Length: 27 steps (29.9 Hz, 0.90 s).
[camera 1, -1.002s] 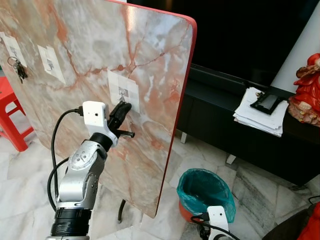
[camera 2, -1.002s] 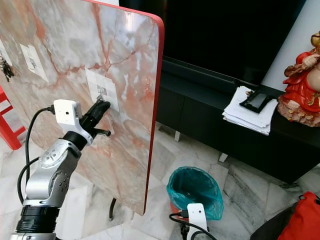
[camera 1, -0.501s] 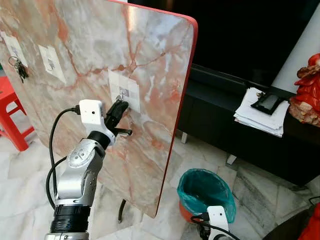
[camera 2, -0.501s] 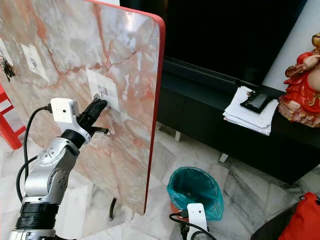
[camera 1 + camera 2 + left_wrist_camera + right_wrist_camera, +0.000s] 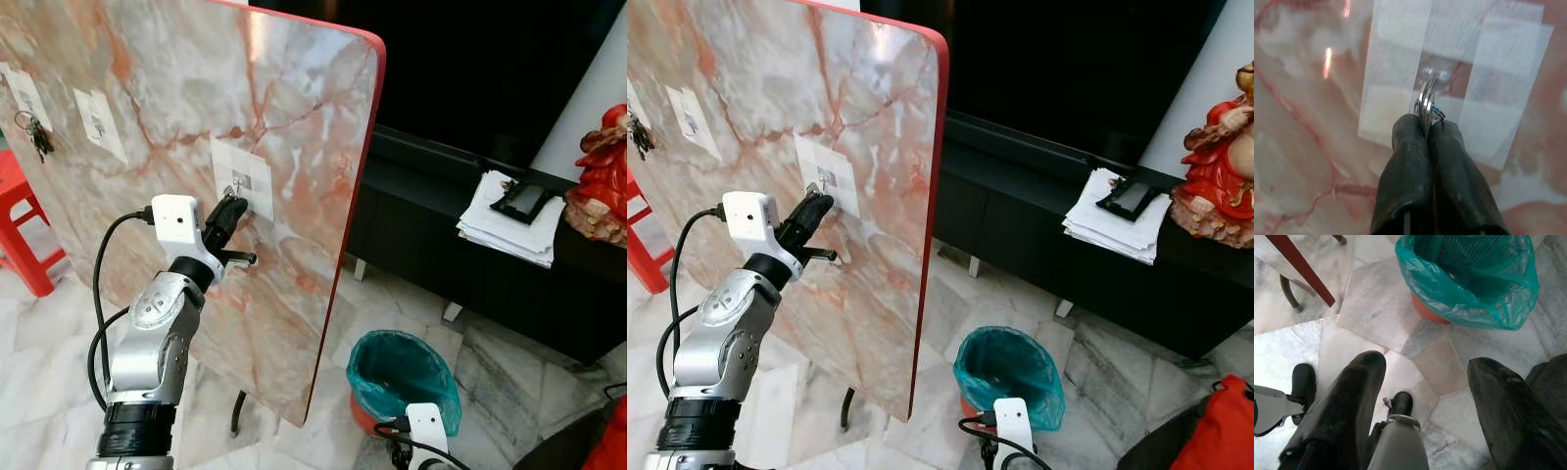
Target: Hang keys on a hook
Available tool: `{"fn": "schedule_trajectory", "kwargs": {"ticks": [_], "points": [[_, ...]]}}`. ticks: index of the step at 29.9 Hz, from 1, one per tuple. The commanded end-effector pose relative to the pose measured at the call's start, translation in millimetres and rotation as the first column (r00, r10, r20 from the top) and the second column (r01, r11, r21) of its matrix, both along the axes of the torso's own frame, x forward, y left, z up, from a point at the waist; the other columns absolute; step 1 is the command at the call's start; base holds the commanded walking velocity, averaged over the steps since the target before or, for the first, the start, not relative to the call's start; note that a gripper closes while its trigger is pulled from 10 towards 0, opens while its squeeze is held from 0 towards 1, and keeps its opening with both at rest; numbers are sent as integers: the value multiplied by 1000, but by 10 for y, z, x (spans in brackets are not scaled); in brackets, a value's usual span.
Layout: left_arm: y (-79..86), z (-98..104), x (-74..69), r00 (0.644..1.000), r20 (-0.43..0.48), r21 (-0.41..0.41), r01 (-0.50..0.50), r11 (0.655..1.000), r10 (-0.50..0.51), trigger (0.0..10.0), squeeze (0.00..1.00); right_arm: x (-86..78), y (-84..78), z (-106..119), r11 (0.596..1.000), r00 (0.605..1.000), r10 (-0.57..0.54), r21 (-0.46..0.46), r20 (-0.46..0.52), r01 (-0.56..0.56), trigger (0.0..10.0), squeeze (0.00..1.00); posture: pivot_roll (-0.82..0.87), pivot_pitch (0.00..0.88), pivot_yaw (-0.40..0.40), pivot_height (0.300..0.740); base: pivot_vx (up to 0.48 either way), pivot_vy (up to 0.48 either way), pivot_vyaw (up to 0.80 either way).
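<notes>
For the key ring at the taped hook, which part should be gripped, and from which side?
Grip the key ring by its lower arc, as the left gripper does: straight toward the marble panel, fingers pinching its flat faces. Its upper arc stays free for the hook.

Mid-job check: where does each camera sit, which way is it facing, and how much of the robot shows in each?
Left and right eye views: on the head, looking forward and down at the marble board; the left arm reaches up, the left gripper at the hook.
Left wrist view: along closed fingers pinching the key ring at the taped hook.
Right wrist view: down past the open right gripper at the floor, the green-lined bin and the robot's foot.
Shared: the eye views and right wrist view show the bin.
</notes>
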State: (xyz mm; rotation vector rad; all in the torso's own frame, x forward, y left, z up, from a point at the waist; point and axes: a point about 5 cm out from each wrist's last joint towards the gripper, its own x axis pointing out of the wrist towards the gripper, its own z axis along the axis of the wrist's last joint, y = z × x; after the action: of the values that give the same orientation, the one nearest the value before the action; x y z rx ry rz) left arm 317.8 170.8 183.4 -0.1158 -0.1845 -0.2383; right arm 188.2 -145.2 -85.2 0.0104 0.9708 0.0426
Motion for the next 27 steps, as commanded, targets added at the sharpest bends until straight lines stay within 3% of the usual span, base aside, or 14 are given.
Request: {"fn": "schedule_trajectory", "kwargs": {"ticks": [1, 27], "points": [[9, 43, -19, 1000, 13, 12, -8, 1000, 8, 10000, 0, -30, -19, -16, 1000, 1000, 2, -6, -16, -2, 10000, 0, 51, 0, -106, 740, 0, 0, 0], [-117, 52, 53, 998, -1, 26, 69, 997, -69, 10000, 0, -42, -19, -21, 1000, 1000, 1, -8, -17, -1, 10000, 0, 48, 0, -105, 740, 0, 0, 0]]}}
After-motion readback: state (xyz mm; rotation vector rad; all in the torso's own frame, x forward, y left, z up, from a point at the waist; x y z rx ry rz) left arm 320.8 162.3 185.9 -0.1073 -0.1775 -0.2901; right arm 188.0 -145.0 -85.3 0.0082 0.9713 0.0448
